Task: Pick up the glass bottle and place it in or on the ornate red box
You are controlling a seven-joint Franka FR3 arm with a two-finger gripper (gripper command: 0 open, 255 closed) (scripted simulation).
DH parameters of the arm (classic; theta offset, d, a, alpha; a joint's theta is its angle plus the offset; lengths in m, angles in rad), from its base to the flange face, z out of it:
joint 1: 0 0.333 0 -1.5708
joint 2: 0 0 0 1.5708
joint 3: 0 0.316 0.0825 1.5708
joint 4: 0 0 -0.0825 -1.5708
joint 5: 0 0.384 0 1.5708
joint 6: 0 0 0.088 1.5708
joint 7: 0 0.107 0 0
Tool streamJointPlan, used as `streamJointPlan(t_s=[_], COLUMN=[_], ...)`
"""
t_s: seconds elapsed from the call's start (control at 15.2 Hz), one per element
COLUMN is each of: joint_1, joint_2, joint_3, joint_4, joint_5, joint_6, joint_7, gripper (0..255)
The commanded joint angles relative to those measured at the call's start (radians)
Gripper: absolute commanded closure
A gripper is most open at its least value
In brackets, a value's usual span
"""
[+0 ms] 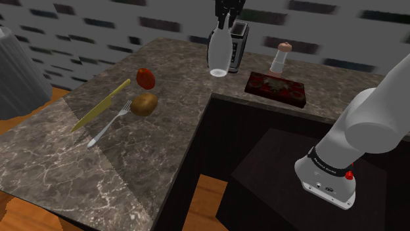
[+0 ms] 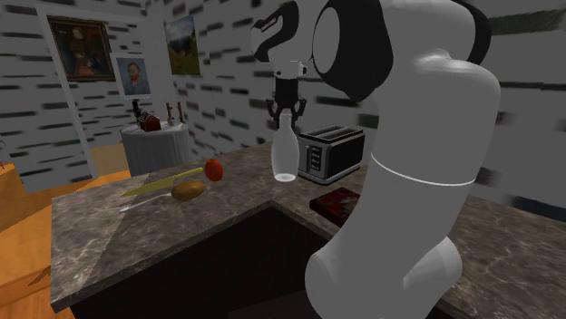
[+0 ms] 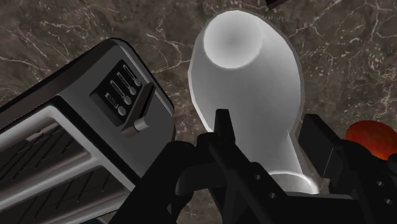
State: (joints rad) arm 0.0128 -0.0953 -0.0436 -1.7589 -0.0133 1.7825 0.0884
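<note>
white bottle (image 1: 219, 52) clasped in jaws, hanging above counter (image 1: 151, 157), red box (image 1: 276, 88) nearby

I see the pale bottle (image 1: 220, 49) upright above the bench (image 1: 131, 170), neck clasped in the hand (image 1: 225, 23); the flat ornate red box (image 1: 276, 88) lies near the bench's inner corner.
</note>
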Motion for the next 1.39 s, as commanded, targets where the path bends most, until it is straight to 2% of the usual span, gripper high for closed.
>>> streamJointPlan(t_s=[0.0,0.53,0.92,1.32], joint_1=[-0.001,-0.001,-0.038,-0.074], joint_2=[0.002,0.029,-0.13,-0.262], joint_3=[-0.001,-0.001,-0.049,-0.105], joint_4=[0.03,0.17,0.06,0.001], joint_5=[0.0,0.002,-0.006,-0.027], joint_6=[-0.028,-0.14,-0.189,-0.259], joint_7=[-0.002,-0.004,-0.088,-0.179], gripper=[255,255,255,255])
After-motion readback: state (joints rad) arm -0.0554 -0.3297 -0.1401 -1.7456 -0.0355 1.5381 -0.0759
